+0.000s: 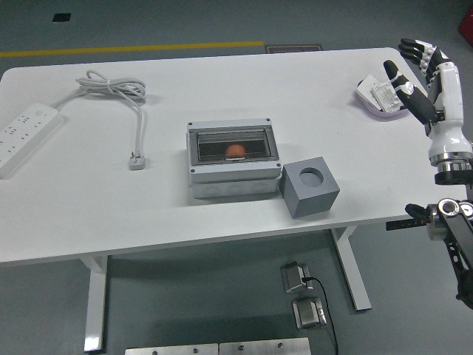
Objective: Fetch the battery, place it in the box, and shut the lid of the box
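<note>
A grey box (233, 161) with a clear lid lying flat over it stands at the table's middle. An orange round object (235, 151) shows inside through the lid. My right hand (421, 78) is raised at the table's right edge, fingers spread and holding nothing, far from the box. I cannot make out a battery apart from that orange object. The left arm is out of the picture.
A grey cube (310, 188) with a round hole on top sits right of the box. A white and purple object (380, 97) lies at the far right. A white power strip (23, 135) and its coiled cable (118, 96) lie at the left.
</note>
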